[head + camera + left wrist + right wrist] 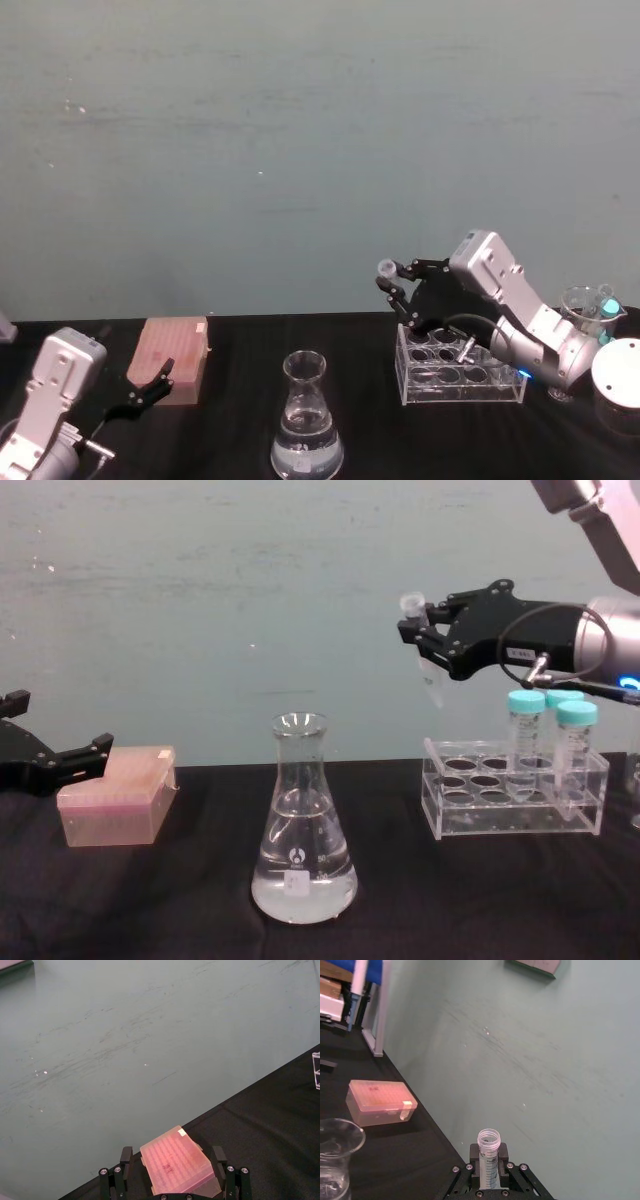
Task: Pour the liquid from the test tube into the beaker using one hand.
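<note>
Right gripper clenched on the test tube, raised above the rack edge — beaker bears a white logo, unreadable — left gripper spread wide by the pink box.

A big blue-green wall stands at the far side, with faint scratches and a few small bright spots. In front of it is a table with a black top. Far off to the left stands what may be a blue board.
</note>
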{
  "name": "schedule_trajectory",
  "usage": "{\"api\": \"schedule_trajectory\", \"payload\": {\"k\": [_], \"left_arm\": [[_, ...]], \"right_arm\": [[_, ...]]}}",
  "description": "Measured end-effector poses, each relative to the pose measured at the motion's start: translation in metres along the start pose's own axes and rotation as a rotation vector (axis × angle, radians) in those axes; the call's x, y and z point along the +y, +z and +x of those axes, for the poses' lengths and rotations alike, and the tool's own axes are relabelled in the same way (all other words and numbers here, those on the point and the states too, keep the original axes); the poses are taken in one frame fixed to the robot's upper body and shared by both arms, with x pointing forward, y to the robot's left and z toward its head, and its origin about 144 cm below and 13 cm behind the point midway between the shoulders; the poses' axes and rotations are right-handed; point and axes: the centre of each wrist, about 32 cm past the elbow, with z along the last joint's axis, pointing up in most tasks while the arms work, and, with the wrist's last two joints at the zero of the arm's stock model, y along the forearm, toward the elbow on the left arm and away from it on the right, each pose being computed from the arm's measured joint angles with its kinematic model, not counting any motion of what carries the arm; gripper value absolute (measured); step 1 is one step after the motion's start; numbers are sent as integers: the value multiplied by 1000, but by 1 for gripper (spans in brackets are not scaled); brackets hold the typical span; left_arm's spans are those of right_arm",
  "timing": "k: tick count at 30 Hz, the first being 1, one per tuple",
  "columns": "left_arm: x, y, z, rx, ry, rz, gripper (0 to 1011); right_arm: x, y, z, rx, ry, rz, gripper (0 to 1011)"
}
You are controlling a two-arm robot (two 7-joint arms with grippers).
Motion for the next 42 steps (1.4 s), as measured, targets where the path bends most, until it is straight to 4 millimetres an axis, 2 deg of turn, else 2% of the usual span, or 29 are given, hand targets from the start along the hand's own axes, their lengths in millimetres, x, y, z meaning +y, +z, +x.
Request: {"api": "schedule_trajectory", "payload": {"k": [22,42], "left_arm": [[0,0,0,0,0,0,1000],[0,0,0,0,0,0,1000]], "right_arm": [[9,20,-20,-93,92,61,198],[15,26,-34,-205,136,76,198]]}}
